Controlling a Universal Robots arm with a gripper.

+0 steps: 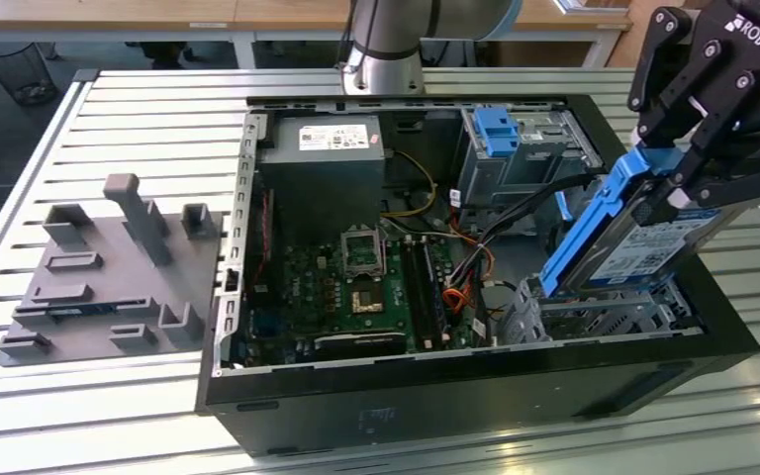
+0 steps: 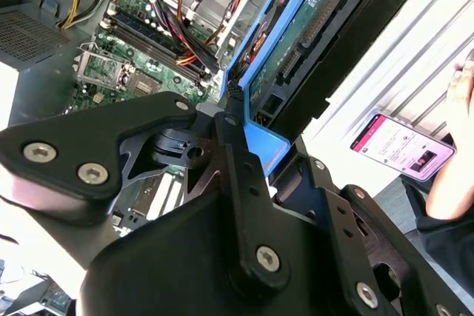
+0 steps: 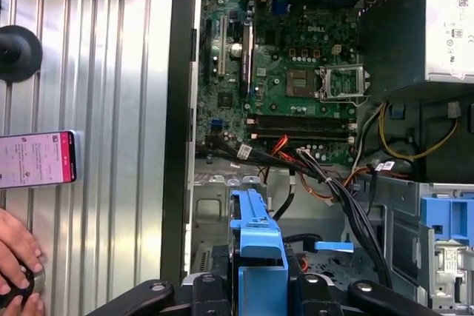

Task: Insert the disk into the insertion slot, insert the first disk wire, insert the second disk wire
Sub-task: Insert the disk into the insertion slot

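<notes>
While the disk (image 1: 624,252) hangs tilted over the corner of the computer case (image 1: 486,401) at the exterior view's right, nothing on the list can be ticked off yet. Step one is under way and that's all. The disk's lower end sits right at the mouth of the slot (image 1: 605,315), the small metal cage against the case's near wall, and its upper end leans up and away towards the bench's edge. Whether the tip is already between the cage walls or only touching the rim is hard to call from here. It is certainly not seated: most of the blue frame stands proud of the cage.

And the cables (image 1: 466,282)? A dark bundle with red and orange strands lies slack over the circuit board (image 1: 353,277), between the slot and the taller bay (image 1: 519,148) at the case's far wall. No plug is on the disk; in the second wrist view its connector edge (image 2: 315,31) is bare. Both wire steps look untouched.

Now the gripper (image 1: 692,193): narrow, fingers clamped on the upper end of the blue frame, carrying the disk's whole weight. Out on the bench beside the case, a person's hand (image 3: 15,260) rests near a lit phone (image 3: 37,159).
</notes>
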